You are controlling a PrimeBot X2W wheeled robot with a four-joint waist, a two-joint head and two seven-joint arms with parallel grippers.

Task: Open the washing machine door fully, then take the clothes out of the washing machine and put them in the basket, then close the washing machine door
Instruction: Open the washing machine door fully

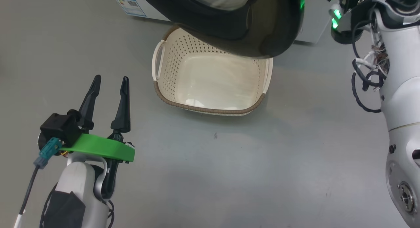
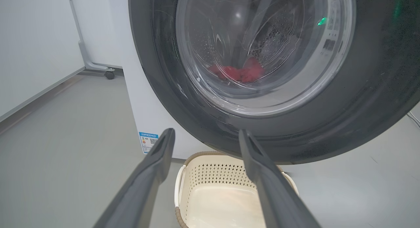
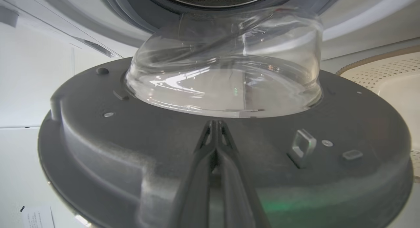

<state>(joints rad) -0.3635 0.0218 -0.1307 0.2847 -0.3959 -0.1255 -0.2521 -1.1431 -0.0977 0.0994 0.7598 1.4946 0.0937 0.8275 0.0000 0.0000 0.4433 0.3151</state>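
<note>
- where the door (image 1: 249, 31) stands out from the washer (image 2: 147, 116), its black rim overhangs the far side of the basket (image 1: 210, 108) in the head view; bare grey floor (image 1: 229, 175) lies open on the near side and to the left
- a white wall (image 2: 32, 41) runs along the left of the left wrist view, well apart from the washer
- basket stands on the floor just before the washer's base, near the blue label (image 2: 148, 141); its smooth cream bottom shows uncovered
- clothes (image 2: 241, 73) lie as a red heap low in the drum (image 2: 275, 37), seen through the door's glass bowl (image 3: 226, 73)
- left gripper (image 1: 111, 77) hangs over the floor left of the basket, fingers spread wide and holding nothing; it points at the door's lower rim, apart from it, with the clothes beyond the glass
- right gripper (image 3: 215, 123) is pressed together with nothing between its fingers, lying along the door's inner face, tips just below the bowl's base; whether they touch the door i cannot tell
- right arm (image 1: 400, 106) rises along the head view's right edge, beside the door
</note>
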